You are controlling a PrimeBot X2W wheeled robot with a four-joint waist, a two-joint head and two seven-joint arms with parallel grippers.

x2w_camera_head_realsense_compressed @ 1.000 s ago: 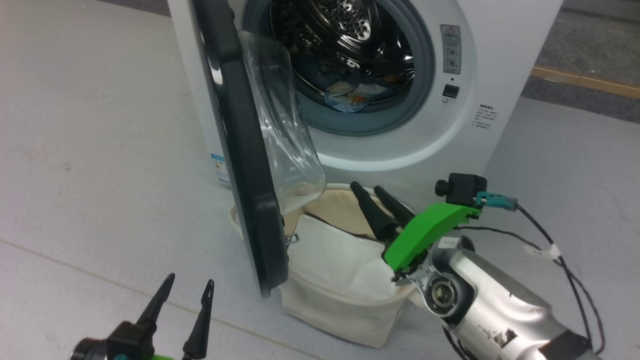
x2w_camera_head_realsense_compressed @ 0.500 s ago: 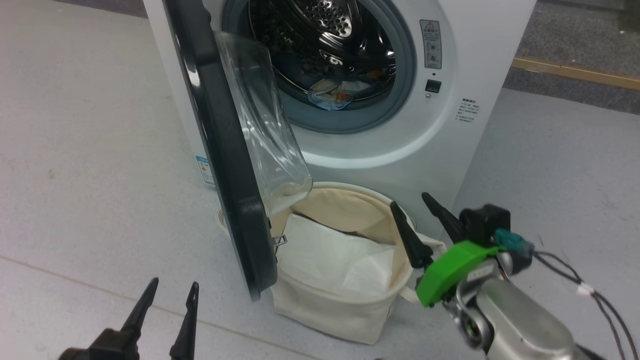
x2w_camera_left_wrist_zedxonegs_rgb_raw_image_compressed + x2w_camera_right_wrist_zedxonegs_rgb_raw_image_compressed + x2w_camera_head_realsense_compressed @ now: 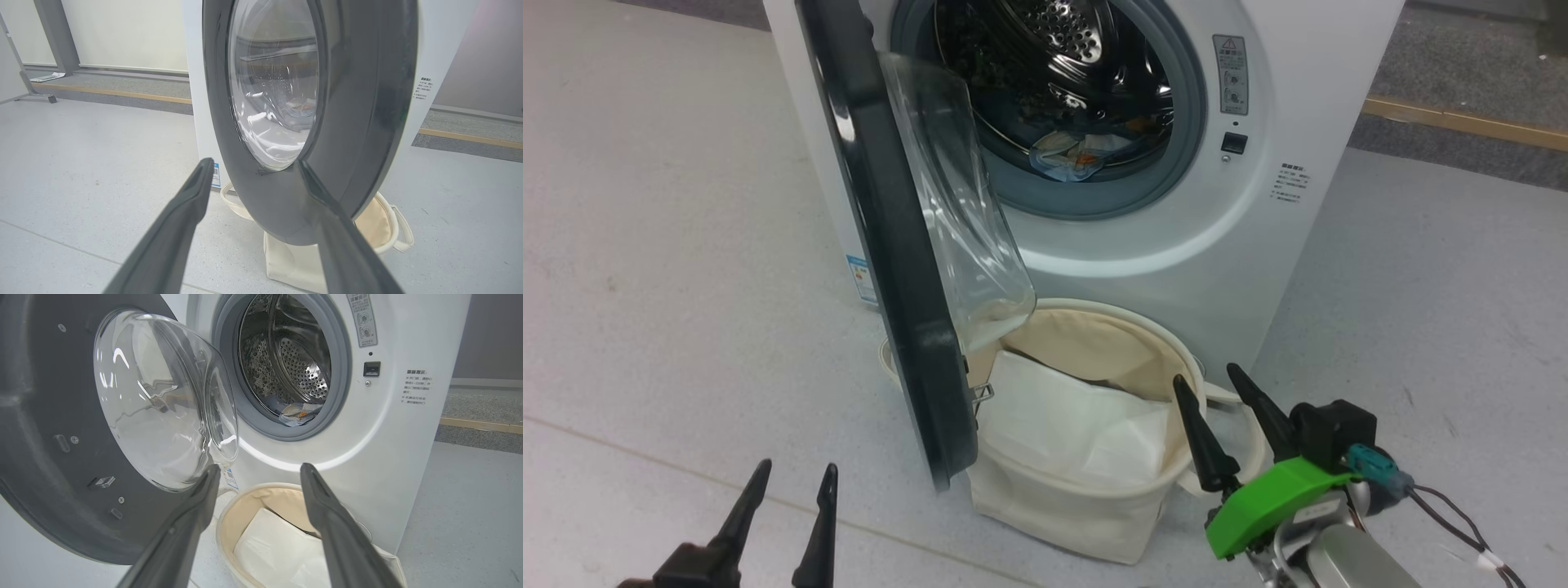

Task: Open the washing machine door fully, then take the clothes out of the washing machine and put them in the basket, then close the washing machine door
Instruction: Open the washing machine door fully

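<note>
I am reading the scene from the left. My left gripper (image 3: 798,464) is hovering low over the floor (image 3: 645,245), jaws wide apart and holding nothing, pointing at the outer face of the door (image 3: 890,245). The door is standing out from the washing machine (image 3: 1258,245) at roughly a right angle, edge-on to my head camera, with its lower rim hanging over the left edge of the basket (image 3: 1054,506). I am judging step 1 as mostly done. Whether the door can swing wider I cannot tell, though the opening is looking clear enough to reach through.

Further right, the clothes (image 3: 1078,155) are lying at the bottom front of the drum (image 3: 1086,41), just behind the grey seal (image 3: 1086,200), as a small light blue and orange bundle, so step 2 is not yet begun. Below the opening, the basket is sitting against the machine's front and is carrying a folded white sheet (image 3: 1070,416); none of the patterned laundry is in it.

At the far right, my right gripper (image 3: 1205,374) is hanging beside the basket's right rim, jaws spread and empty, aiming up toward the drum. I am counting 2 jobs as left: moving the clothes over, then shutting the door.
</note>
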